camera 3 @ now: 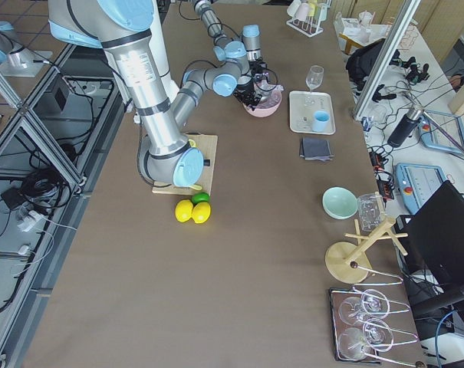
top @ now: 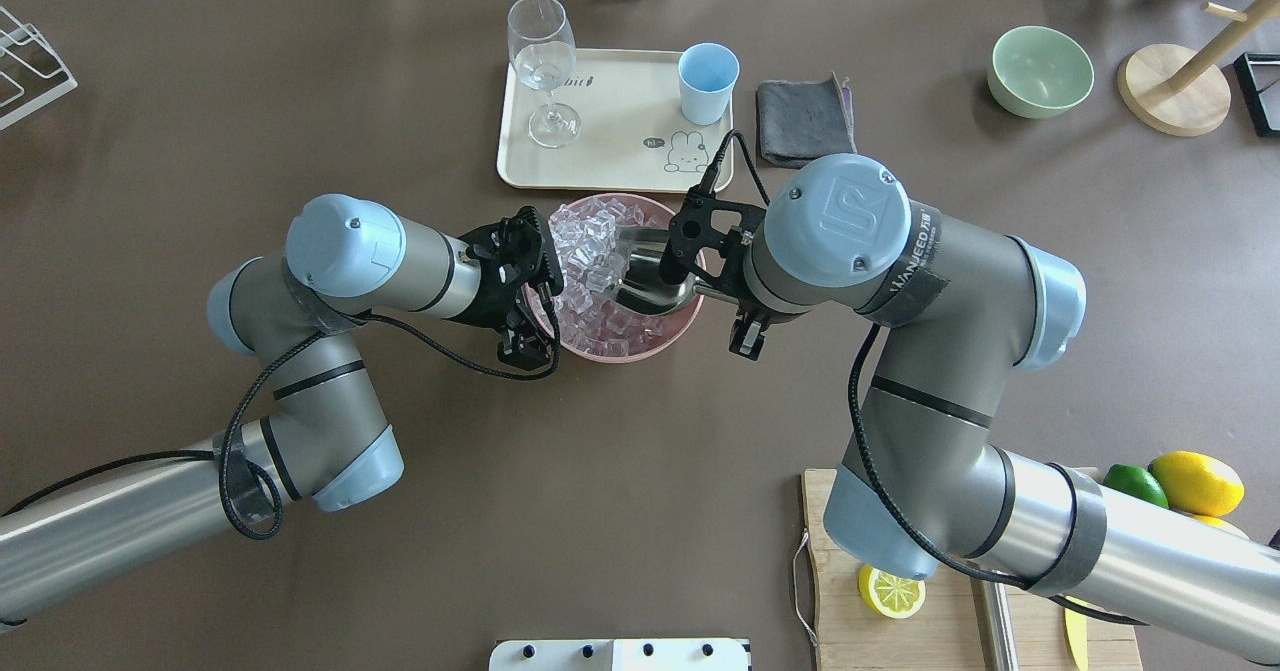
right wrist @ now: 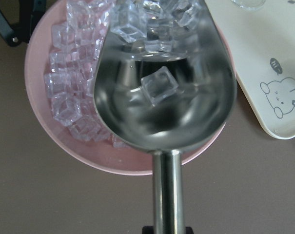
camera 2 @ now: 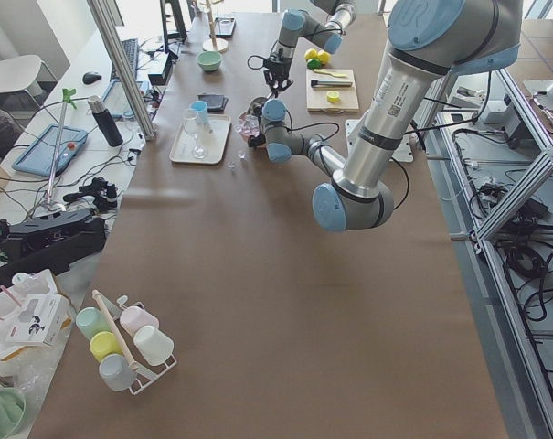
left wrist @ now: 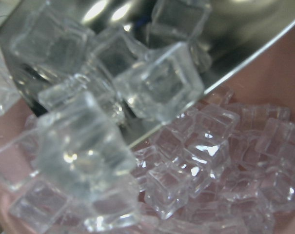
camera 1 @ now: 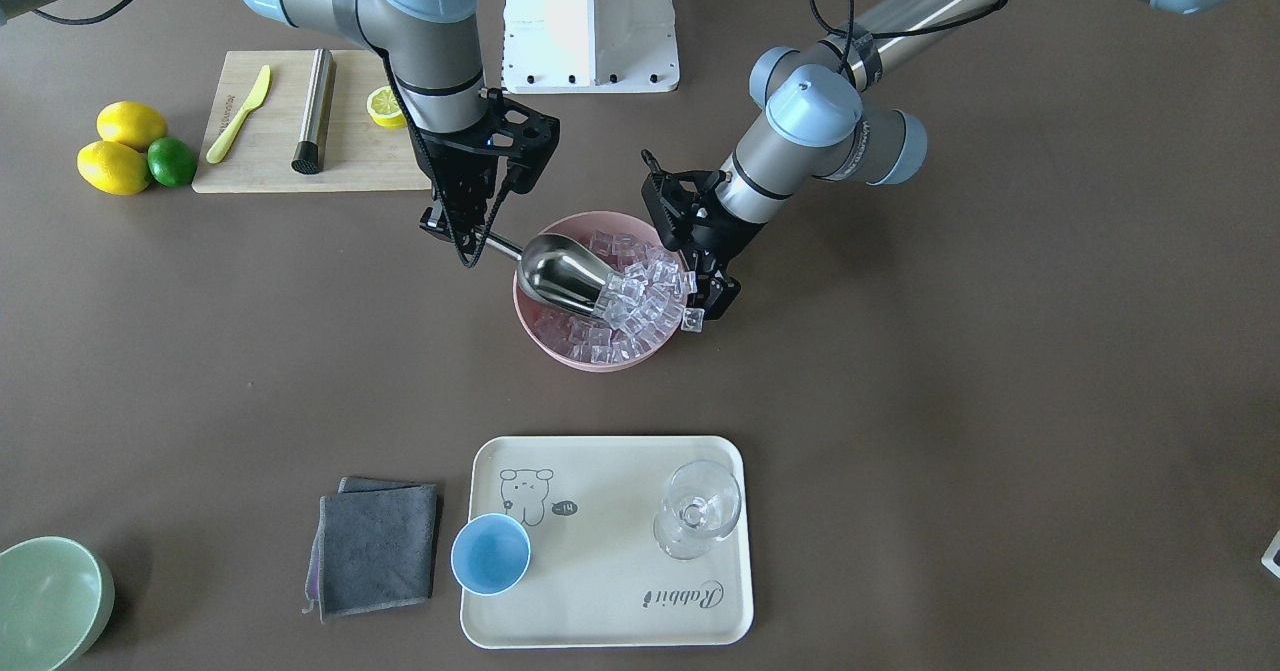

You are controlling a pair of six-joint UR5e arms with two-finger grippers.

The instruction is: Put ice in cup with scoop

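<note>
The steel scoop (camera 1: pixel 565 276) lies with its bowl inside a pink bowl (camera 1: pixel 560 351) full of ice (camera 1: pixel 640 296). My right gripper (camera 1: pixel 480 241) is shut on the scoop's handle, which runs to the bottom of the right wrist view (right wrist: pixel 166 195). In that view one cube sits in the middle of the scoop (right wrist: pixel 162 97) and several lie at its mouth. My left gripper (camera 1: pixel 712 301) is at the bowl's rim on the opposite side; I cannot tell whether it is open or shut. The light-blue cup (camera 1: pixel 490 553) stands empty at the tray's corner.
The cream tray (camera 1: pixel 600 591) also holds a clear stemmed glass (camera 1: pixel 697 511). A grey cloth (camera 1: pixel 378 549) and a green bowl (camera 1: pixel 45 601) lie beside it. A cutting board (camera 1: pixel 260 166) carries a steel cylinder (camera 1: pixel 315 111). Lemons and a lime (camera 1: pixel 125 151) sit near it.
</note>
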